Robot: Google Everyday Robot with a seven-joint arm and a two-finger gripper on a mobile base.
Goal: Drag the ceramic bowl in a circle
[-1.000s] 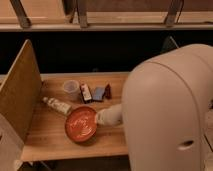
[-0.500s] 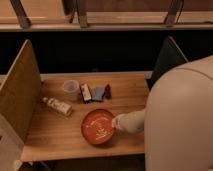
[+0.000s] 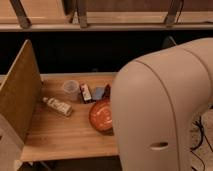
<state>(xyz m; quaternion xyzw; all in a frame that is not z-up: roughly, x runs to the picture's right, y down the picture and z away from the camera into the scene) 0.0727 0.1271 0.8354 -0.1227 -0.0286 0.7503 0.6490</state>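
Observation:
The ceramic bowl (image 3: pixel 101 116) is a round, shallow, glossy orange-red bowl on the wooden table (image 3: pixel 60 135), right of centre. Its right side is hidden behind my large white arm (image 3: pixel 160 110), which fills the right half of the view. The gripper is hidden behind the arm, somewhere at the bowl's right side.
A small translucent plastic cup (image 3: pixel 70 88) stands at the back. Beside it are a small dark packet (image 3: pixel 86 93) and a blue packet (image 3: pixel 98 92). A bottle (image 3: pixel 58 106) lies on its side at the left. A wooden side panel (image 3: pixel 20 95) walls the table's left edge.
The bowl moved right, then back away from the front edge toward the packets. My arm swung across and now covers much more of the view, hiding the bowl's right side.

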